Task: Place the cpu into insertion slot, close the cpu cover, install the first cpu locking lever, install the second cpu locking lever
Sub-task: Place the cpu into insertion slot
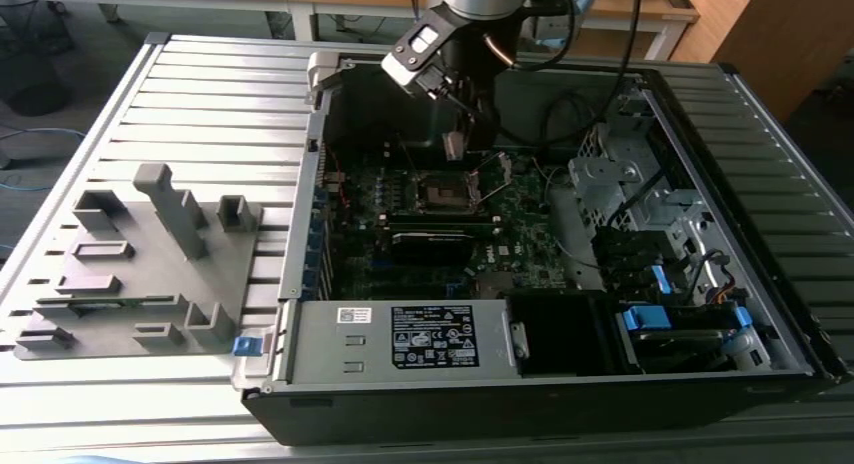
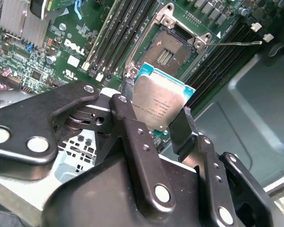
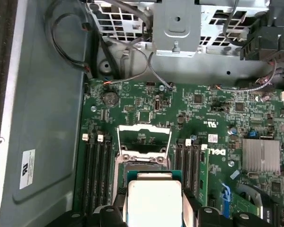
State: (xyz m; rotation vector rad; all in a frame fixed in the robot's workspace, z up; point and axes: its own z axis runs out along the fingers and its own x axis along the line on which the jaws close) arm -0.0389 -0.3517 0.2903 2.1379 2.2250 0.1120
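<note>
My gripper (image 1: 454, 142) hangs inside the open computer case, a little above the motherboard (image 1: 527, 224), and is shut on the cpu (image 2: 158, 106). This is a small square chip with a silver-grey top, held by two opposite edges between the black fingers (image 2: 132, 135). In the first wrist view the cpu (image 3: 154, 201) hovers just short of the insertion slot (image 3: 144, 163), which lies bare. The cpu cover (image 3: 144, 128), a thin silvery frame, stands flipped up at the slot's far side. A thin wire locking lever (image 2: 236, 44) sticks out beside the slot (image 2: 173, 49).
Memory slots (image 3: 94, 158) flank the socket and a finned heatsink (image 3: 261, 156) sits nearby. Loose cables (image 3: 128, 66) and a metal drive cage (image 1: 627, 184) line the case wall. A power supply (image 1: 400, 339) fills the front. A grey slotted fixture (image 1: 134, 274) lies on the exterior view's left.
</note>
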